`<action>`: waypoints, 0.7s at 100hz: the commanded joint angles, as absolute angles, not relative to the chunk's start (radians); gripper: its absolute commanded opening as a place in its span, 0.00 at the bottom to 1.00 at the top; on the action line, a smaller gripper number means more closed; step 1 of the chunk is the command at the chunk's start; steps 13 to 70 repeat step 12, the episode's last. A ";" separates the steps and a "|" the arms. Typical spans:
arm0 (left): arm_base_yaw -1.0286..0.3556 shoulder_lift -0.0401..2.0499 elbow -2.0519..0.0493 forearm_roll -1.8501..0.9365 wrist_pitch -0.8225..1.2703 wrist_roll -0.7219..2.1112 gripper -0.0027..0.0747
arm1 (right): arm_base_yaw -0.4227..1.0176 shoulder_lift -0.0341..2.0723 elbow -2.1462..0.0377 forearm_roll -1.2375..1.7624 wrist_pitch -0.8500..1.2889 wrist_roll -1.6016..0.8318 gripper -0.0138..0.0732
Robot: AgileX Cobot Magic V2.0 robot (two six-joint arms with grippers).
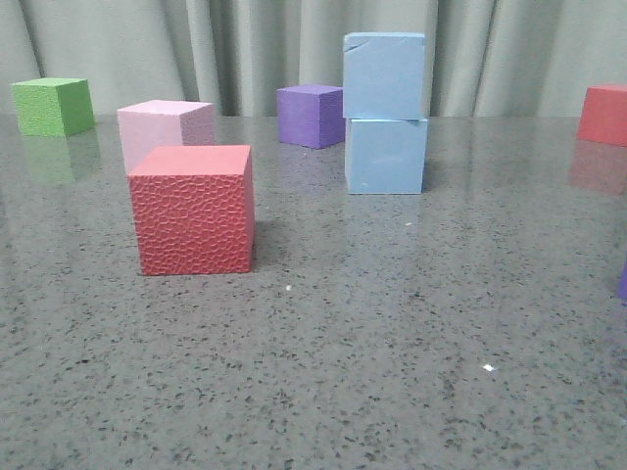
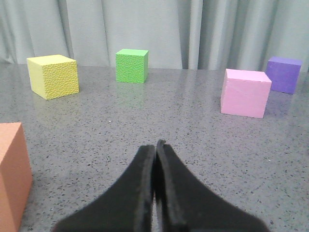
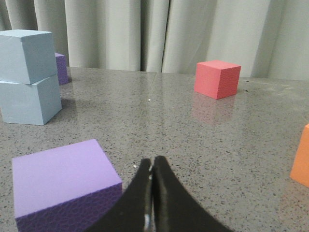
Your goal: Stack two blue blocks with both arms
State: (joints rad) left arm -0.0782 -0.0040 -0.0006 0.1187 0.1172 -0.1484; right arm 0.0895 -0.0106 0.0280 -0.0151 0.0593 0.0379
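Two blue blocks [image 1: 385, 116] sit one on top of the other, far back on the gray table [image 1: 392, 372] near the curtain [image 1: 245, 39] — the top one sits a bit crooked. We see a purple cube [image 1: 310, 115] just behind them on the left, and a pink cube [image 1: 165, 130] with a red cube [image 1: 193, 209] in front of it, farther left. A green cube [image 1: 53, 106] is in the far left corner. Our left gripper [image 2: 155, 159] has its fingers pressed together, with nothing in them. Our right gripper [image 3: 151, 179] is pressed together too — it hangs near another purple cube [image 3: 63, 183], not touching it.
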 commanded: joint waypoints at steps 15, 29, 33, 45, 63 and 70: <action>-0.074 -0.036 0.042 0.121 0.034 -0.149 0.01 | 0.083 -0.036 0.010 -0.028 -0.016 0.029 0.02; -0.074 -0.036 0.042 0.121 0.034 -0.149 0.01 | 0.083 -0.036 0.010 -0.028 -0.016 0.029 0.02; -0.074 -0.036 0.042 0.121 0.034 -0.149 0.01 | 0.083 -0.036 0.010 -0.028 -0.016 0.029 0.02; -0.074 -0.036 0.042 0.121 0.034 -0.149 0.01 | 0.083 -0.036 0.010 -0.028 -0.016 0.029 0.02; -0.074 -0.036 0.042 0.121 0.034 -0.149 0.01 | 0.083 -0.036 0.010 -0.028 -0.016 0.029 0.02; -0.074 -0.036 0.042 0.121 0.034 -0.149 0.01 | 0.083 -0.036 0.010 -0.028 -0.016 0.029 0.02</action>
